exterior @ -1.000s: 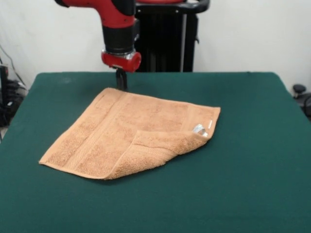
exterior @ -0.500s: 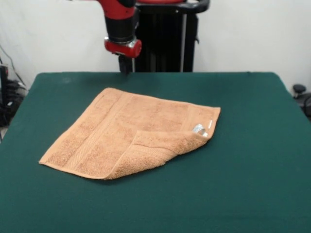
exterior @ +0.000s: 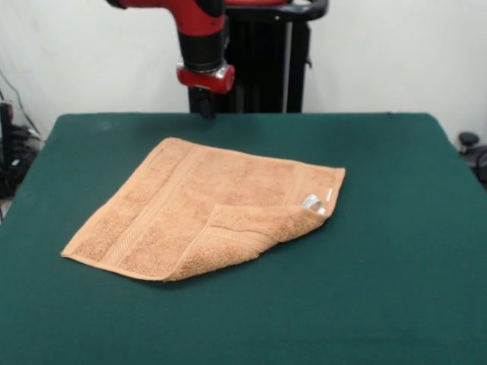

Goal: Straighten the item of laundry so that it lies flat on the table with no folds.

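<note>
orange-tan terry towel (exterior: 199, 215) lies on the dark green counter (exterior: 396, 251), left of its middle, one near corner folded back over the cloth, with a small white label (exterior: 329, 195) at its right edge. the red and black arm holds its gripper (exterior: 202, 105) above the far edge, clear of the towel; whether its fingers are parted i cannot tell.
</note>
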`<state>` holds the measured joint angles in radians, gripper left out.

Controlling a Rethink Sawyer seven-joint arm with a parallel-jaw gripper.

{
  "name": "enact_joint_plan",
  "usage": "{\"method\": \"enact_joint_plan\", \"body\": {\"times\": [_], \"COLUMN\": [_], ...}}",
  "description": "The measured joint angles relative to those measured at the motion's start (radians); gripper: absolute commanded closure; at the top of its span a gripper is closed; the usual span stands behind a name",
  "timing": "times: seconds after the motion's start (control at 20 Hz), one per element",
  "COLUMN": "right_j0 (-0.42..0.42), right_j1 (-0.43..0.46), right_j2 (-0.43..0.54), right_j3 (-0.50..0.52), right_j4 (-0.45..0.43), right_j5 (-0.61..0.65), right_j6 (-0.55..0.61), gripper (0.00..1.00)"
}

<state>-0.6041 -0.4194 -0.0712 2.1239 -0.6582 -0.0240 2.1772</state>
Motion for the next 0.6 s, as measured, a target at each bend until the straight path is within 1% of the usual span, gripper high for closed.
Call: {"method": "enact_joint_plan", "body": {"times": [0.2, 0.6], "right_j0": [0.005, 0.04], "right_j1": [-0.029, -0.102], "right_j2": [0.022, 0.058], "right_j3": [0.0, 0.0], "right_j4": [0.003, 0.06], "right_j5": [0.018, 0.069], "right_j6": [0.0, 0.0], "gripper": [1.0, 1.0]}}
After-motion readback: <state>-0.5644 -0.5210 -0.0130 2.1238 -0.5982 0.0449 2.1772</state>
